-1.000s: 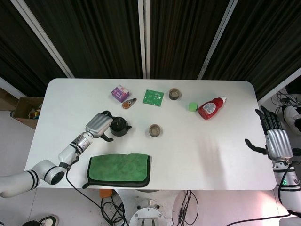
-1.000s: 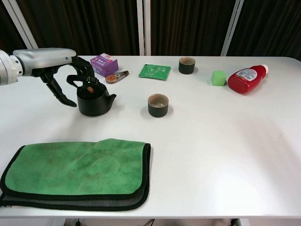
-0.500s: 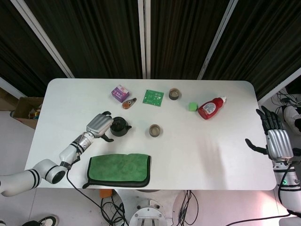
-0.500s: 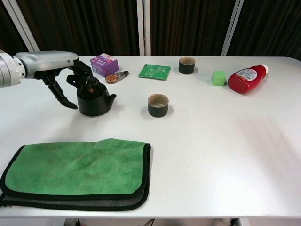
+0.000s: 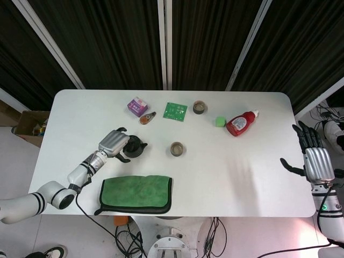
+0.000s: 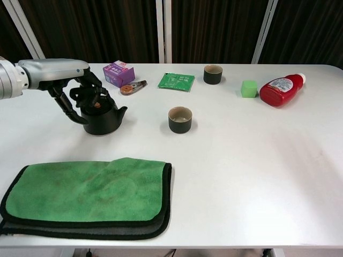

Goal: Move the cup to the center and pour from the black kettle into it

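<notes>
Under the left hand spreads the white tabletop, the largest thing in view. Nearer the robot than the left hand lies a folded green cloth. That hand has its fingers curled around the handle of the black kettle, grasping it; whether the kettle has left the tabletop I cannot tell. Off to the hand's right, near but apart, stands the cup, roughly mid-table, so the pour looks to be the step in hand. A second cup sits farther back, beside a green packet. The right hand hovers at the right edge, fingers spread, holding nothing. Risk: gripped only by its handle, the kettle could swing or slip when tilted, spilling short of the cup or knocking it.
</notes>
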Available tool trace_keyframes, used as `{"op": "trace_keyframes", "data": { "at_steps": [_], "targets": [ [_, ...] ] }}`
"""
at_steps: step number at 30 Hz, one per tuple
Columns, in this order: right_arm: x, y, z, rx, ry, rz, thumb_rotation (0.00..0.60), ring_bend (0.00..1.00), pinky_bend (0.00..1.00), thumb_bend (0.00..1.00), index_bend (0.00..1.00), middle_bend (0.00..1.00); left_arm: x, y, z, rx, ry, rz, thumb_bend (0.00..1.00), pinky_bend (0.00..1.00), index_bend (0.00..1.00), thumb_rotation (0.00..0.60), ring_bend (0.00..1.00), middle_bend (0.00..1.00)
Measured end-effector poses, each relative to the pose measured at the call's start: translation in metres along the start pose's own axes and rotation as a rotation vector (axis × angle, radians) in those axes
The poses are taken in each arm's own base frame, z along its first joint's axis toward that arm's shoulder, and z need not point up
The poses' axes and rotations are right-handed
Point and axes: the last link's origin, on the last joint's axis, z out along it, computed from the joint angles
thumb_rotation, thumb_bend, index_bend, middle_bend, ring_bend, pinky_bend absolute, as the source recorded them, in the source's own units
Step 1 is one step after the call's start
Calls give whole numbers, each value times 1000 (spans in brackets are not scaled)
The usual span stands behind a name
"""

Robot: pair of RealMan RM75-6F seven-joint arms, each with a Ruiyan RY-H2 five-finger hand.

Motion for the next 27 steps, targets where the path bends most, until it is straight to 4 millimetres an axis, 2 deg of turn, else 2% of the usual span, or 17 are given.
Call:
{"op": "trace_keyframes", "data": {
  "at_steps": [12, 27],
  "targets": [
    [-3, 1, 1, -4, -7, 1, 600, 0, 0, 176, 0, 0, 3, -1, 1, 8, 2, -46, 23, 184, 661, 564, 639, 772],
    [-5, 3, 1, -9, -10, 2, 600, 0, 0, 177, 0, 0, 12, -2, 1, 4, 2, -154, 23, 184, 704, 562, 667, 804]
  ]
}}
